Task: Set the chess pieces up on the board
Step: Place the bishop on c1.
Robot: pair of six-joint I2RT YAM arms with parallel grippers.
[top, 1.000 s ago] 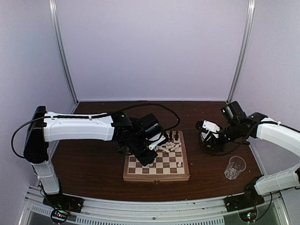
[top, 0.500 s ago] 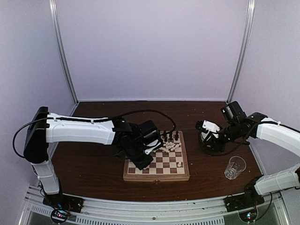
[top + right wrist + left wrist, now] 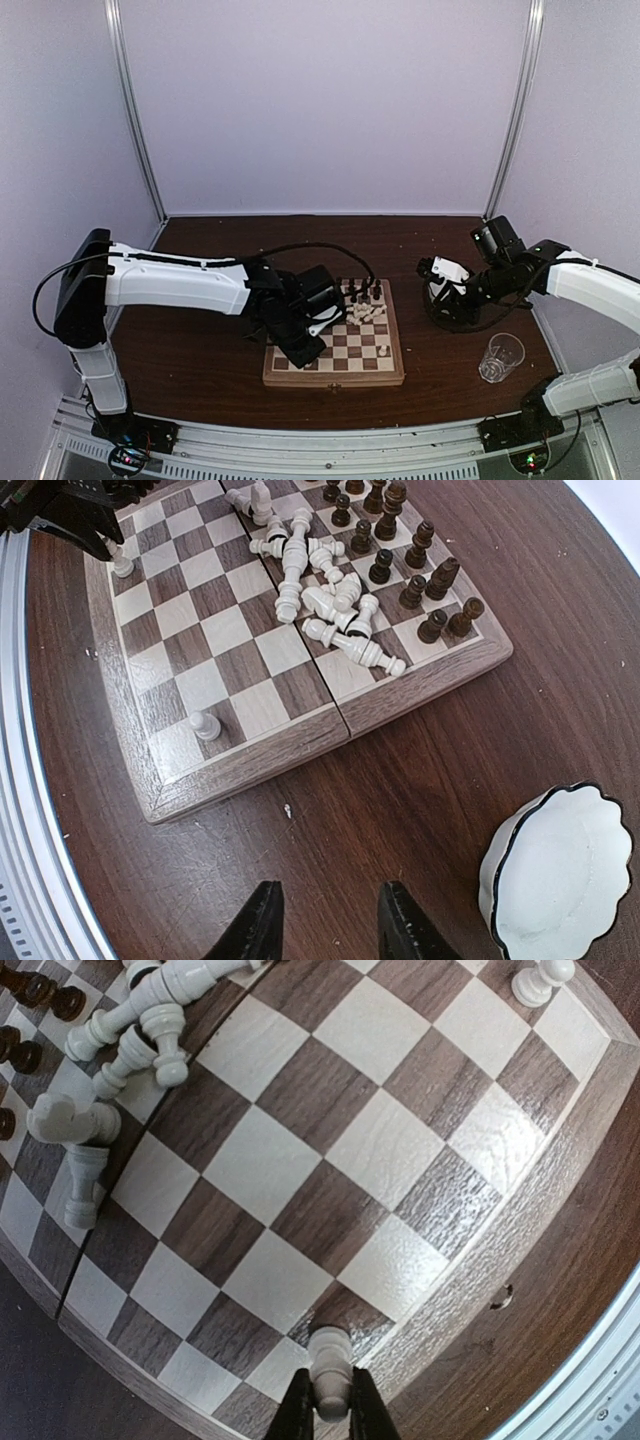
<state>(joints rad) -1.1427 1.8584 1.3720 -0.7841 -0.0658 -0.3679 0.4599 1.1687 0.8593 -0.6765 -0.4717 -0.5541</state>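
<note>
One left gripper (image 3: 328, 1402) is clamping one white pawn (image 3: 330, 1355) between its fingertips. The pawn is standing upright, long axis running along the fingers, head toward the wrist and base down at a dark square in the edge row of the single board (image 3: 385, 1150); whether the base is touching cannot be told. Beyond those fingers and to their left, about ten white pieces (image 3: 320, 595) are lying toppled in one heap, their long axes pointing every which way. Past the heap, about eleven dark pieces (image 3: 420, 540) are standing upright in two loose rows. A second pawn (image 3: 205, 724) is standing upright alone, ahead of the right gripper (image 3: 330, 925) and slightly left. That gripper's fingers are standing spread with nothing between them, hanging over bare table (image 3: 400, 780) just off the board's edge. One white bowl (image 3: 560, 880) is sitting just right of those fingers, and one clear cup (image 3: 502, 357) is standing apart.
</note>
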